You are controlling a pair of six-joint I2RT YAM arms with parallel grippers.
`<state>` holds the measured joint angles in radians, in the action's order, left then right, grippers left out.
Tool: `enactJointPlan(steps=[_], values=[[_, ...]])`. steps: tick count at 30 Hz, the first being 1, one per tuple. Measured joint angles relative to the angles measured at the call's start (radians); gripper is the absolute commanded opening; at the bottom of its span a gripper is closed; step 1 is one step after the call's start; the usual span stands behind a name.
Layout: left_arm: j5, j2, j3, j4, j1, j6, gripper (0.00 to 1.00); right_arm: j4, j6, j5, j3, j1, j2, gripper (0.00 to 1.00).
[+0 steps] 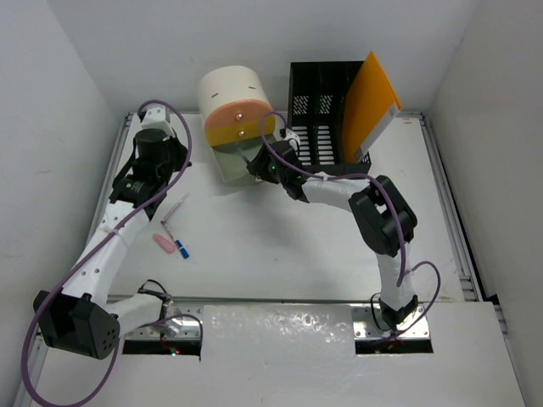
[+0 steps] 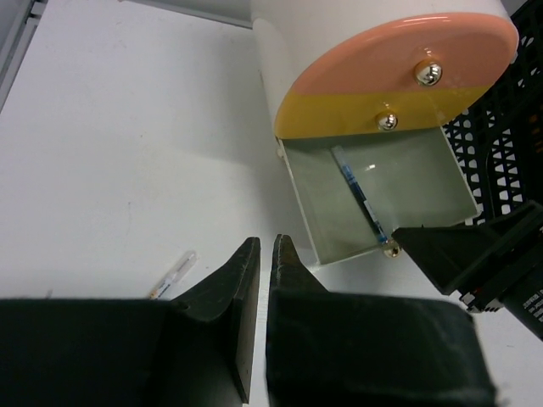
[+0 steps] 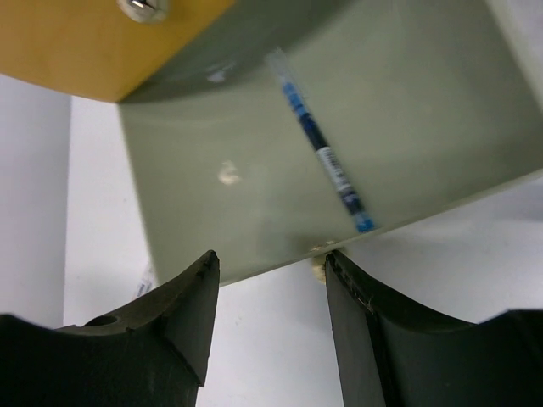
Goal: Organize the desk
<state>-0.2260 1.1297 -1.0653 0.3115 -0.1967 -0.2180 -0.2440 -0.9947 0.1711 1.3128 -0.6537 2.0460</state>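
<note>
The desk (image 1: 280, 246) is a white tabletop. At its back stands a white round drawer unit (image 1: 231, 89) with pink and yellow fronts and its bottom grey-green drawer (image 1: 233, 161) pulled out. A blue pen (image 3: 322, 153) lies inside the drawer (image 2: 373, 195). My right gripper (image 3: 270, 259) is open at the drawer's front edge, its right fingertip (image 3: 335, 263) against the small brass knob (image 2: 390, 246). My left gripper (image 2: 265, 246) is shut and empty, held above the desk left of the drawer. A clear pen (image 2: 172, 273) lies on the desk to the left below it.
On the desk's left part lie the clear pen (image 1: 174, 208), a pink eraser (image 1: 162, 243) and a small blue-tipped item (image 1: 181, 248). A black mesh file rack (image 1: 318, 110) with an orange folder (image 1: 369, 106) stands at the back right. A foil strip (image 1: 280, 326) covers the near edge.
</note>
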Motion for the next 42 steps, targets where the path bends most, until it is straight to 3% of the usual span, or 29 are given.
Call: enactJointPlan(steps=[11, 22, 33, 36, 38, 42], values=[[0.010, 0.000, 0.002, 0.005, 0.000, 0.000, 0.03, -0.070, 0.019, -0.016, 0.083, 0.018, 0.053, 0.52], [0.010, -0.001, 0.021, 0.016, 0.000, -0.002, 0.03, -0.066, 0.060, -0.078, 0.066, 0.029, 0.024, 0.51], [0.019, -0.011, 0.069, 0.016, 0.000, -0.023, 0.03, 0.166, 0.237, -0.100, 0.059, 0.027, -0.124, 0.50], [0.021, -0.011, 0.069, 0.015, 0.000, -0.024, 0.03, 0.253, 0.279, -0.096, 0.066, 0.024, -0.103, 0.43], [0.021, -0.011, 0.069, 0.015, 0.000, -0.026, 0.03, 0.296, 0.299, -0.095, 0.082, 0.021, -0.073, 0.32], [0.021, -0.011, 0.069, 0.016, 0.000, -0.026, 0.03, 0.338, 0.322, -0.104, 0.115, 0.014, -0.003, 0.20]])
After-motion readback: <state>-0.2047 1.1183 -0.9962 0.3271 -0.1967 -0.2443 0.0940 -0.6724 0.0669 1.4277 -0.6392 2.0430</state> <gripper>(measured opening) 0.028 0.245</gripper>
